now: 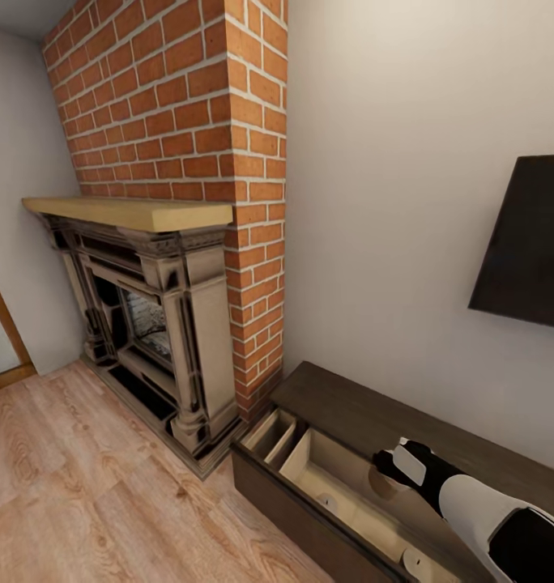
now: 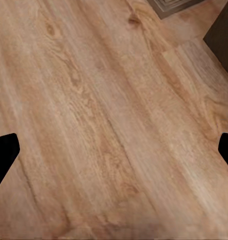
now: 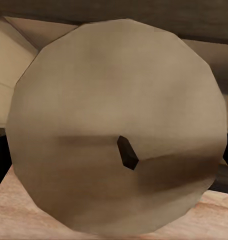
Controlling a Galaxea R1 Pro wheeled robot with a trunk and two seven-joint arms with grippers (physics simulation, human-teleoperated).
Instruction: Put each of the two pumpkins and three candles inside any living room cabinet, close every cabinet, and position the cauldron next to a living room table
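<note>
The long dark brown cabinet (image 1: 366,409) stands against the wall with its top drawer (image 1: 326,465) pulled out, showing pale beige compartments. My right gripper (image 1: 390,470) reaches over that drawer, shut on a beige candle (image 1: 380,484). Up close, this candle (image 3: 114,130) shows its round top and dark wick. Two more candles (image 1: 329,502) (image 1: 413,558) lie inside the drawer. My left gripper (image 2: 114,152) hangs open over bare wooden floor, its dark fingertips (image 2: 4,155) far apart. The pumpkins and the cauldron are out of view.
A brick chimney with an ornate fireplace (image 1: 147,324) and wooden mantel stands left of the cabinet. A dark TV (image 1: 528,243) hangs on the wall above the cabinet. Wooden floor (image 1: 91,486) spreads in front. A dark cabinet corner (image 2: 221,35) borders the floor under my left gripper.
</note>
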